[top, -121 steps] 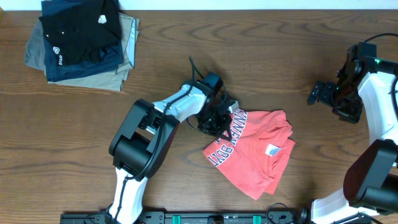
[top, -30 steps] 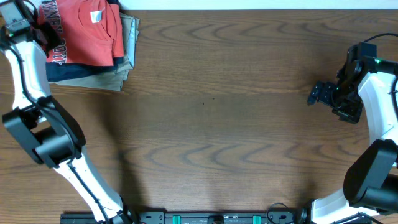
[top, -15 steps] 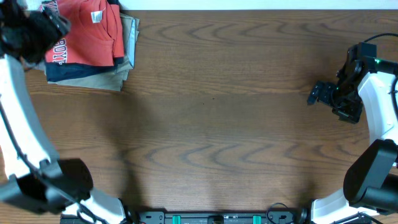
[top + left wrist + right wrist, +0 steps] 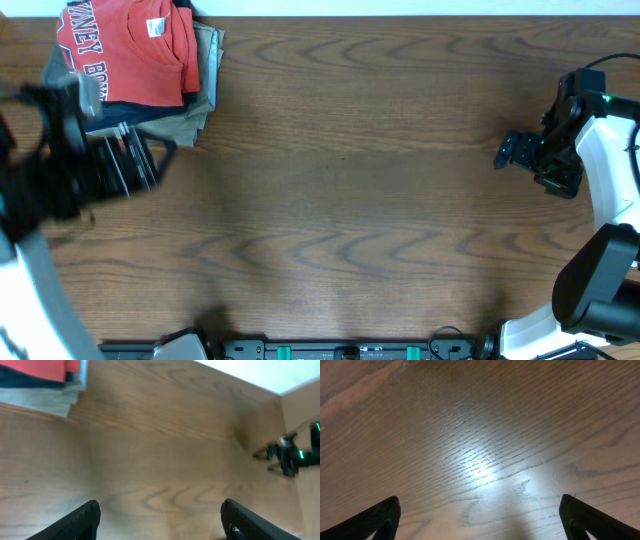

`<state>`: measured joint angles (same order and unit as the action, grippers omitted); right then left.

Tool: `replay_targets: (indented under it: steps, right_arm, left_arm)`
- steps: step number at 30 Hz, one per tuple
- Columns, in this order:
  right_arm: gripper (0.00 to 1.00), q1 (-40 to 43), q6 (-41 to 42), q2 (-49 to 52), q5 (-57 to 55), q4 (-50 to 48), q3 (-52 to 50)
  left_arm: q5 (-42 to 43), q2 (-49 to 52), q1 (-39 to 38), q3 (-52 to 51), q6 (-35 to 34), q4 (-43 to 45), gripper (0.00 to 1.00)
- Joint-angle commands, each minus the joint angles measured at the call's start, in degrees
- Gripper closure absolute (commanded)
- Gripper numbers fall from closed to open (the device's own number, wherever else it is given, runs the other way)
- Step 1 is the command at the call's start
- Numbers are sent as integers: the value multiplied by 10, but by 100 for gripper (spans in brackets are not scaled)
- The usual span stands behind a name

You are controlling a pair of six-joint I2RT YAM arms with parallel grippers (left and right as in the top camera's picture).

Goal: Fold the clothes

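Note:
The clothes, a folded coral-red T-shirt with white lettering and a white neck tag, lie on top of a stack of garments at the table's far left corner. A corner of the shirt shows at the top left of the left wrist view. My left gripper, blurred in the overhead view, hovers just in front of the stack, apart from the shirt. In its own view the left gripper is open over bare wood. My right gripper stays at the right side, and the right gripper is open with nothing between its fingers.
Under the shirt lies a stack of folded navy and khaki garments, also visible as the stack's edge in the left wrist view. The wooden table stretches between both arms. The right arm appears far off in the left wrist view.
My left gripper has let go of the shirt, opened and risen high above the table. The shirt stays on the stack. The right arm has not moved.

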<state>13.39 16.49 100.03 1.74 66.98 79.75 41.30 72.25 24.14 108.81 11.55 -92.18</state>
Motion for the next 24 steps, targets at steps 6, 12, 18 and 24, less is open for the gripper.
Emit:
replay_targets:
  steps: [6,12,18,24]
  right_arm:
    - [1,-1,2,-4,2,0,3]
    - [1,-1,2,-4,2,0,3]
    - [1,-1,2,-4,2,0,3]
    - [1,-1,2,-4,2,0,3]
  left_arm:
    - [29,-213,-1,-171,24,-21,2]
    - [30,-304,-1,-200,-13,-21,2]
    - [-9,-347,-1,-200,-13,-21,2]
    - [-12,-353,-27,-205,-25,-23,2]
